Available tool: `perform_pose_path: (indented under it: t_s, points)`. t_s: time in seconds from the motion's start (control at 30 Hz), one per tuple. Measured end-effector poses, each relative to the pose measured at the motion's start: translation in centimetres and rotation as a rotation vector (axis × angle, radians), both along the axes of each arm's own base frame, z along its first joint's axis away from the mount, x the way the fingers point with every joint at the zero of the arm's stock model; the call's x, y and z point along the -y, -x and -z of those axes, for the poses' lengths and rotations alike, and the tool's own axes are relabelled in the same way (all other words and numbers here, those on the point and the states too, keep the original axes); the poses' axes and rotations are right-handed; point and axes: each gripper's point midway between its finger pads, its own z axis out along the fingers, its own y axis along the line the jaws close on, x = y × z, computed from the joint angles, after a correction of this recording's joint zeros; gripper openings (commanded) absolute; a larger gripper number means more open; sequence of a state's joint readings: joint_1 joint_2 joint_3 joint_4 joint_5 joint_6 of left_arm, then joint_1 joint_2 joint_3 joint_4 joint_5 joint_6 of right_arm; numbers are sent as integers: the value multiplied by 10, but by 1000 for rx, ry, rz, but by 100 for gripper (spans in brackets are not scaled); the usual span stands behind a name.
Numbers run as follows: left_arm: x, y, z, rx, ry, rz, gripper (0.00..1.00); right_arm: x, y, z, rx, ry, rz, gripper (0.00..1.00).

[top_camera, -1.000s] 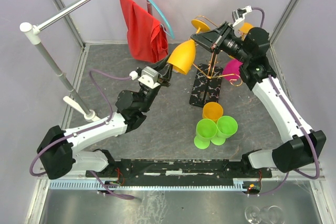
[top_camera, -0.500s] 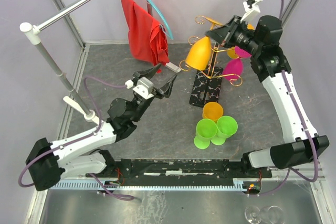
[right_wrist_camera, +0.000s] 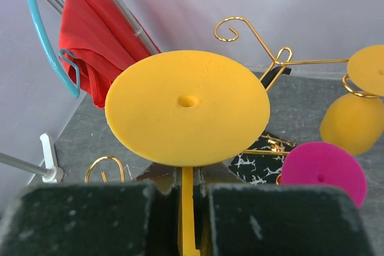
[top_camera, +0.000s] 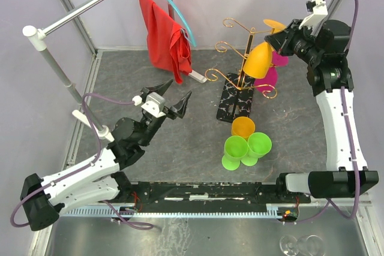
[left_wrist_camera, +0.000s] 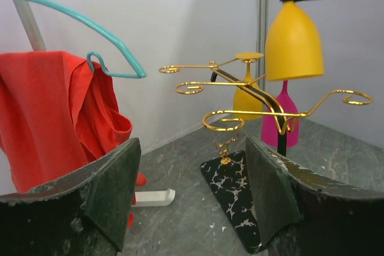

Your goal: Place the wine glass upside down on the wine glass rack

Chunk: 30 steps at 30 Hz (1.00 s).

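A yellow wine glass [top_camera: 259, 59] hangs upside down, foot [right_wrist_camera: 187, 106] uppermost, with my right gripper [top_camera: 282, 39] shut on its stem [right_wrist_camera: 188, 208]. Its bowl [left_wrist_camera: 294, 40] is in the air beside the upper right arms of the gold wine glass rack [top_camera: 240, 58], which stands on a black marbled base [top_camera: 235, 99]. On the rack hang a pink glass [top_camera: 270, 76] and another yellow glass [right_wrist_camera: 354, 121]. My left gripper [top_camera: 171, 97] is open and empty, high over the table left of the rack base [left_wrist_camera: 240, 202].
A blue hanger with red cloth [top_camera: 165, 34] hangs from a metal rail [top_camera: 78, 10] at the back left. Green and orange cups [top_camera: 246, 142] stand clustered in front of the rack base. A white foot [left_wrist_camera: 153, 197] lies by the cloth.
My left gripper opened, let go of the yellow glass and drew back toward the near left. My right arm carried the glass rightward.
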State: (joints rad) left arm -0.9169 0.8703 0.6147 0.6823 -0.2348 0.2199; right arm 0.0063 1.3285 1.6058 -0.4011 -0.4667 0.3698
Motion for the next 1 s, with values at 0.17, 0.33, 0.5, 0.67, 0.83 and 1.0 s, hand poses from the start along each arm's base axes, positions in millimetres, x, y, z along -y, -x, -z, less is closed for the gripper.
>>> perform_pose_path:
  t_s: [0.17,0.33,0.5,0.67,0.83,1.0]
  points:
    - [0,-7,16,-54,-31,-31,85,1,8,-11,41,16,-3,1]
    - [10,-23,48,-122,-101,-68,89,-3,7,-11,54,6,-31,1]
    - [17,-29,60,-147,-129,-71,89,-5,5,-5,52,4,-42,1]
    - [19,-31,50,-141,-108,-68,90,-9,4,-1,59,2,-66,1]
    - [24,-34,49,-144,-107,-68,93,-14,4,-3,82,-2,-100,1]
    - [28,-40,45,-181,-106,-81,94,-17,5,-6,136,2,-126,1]
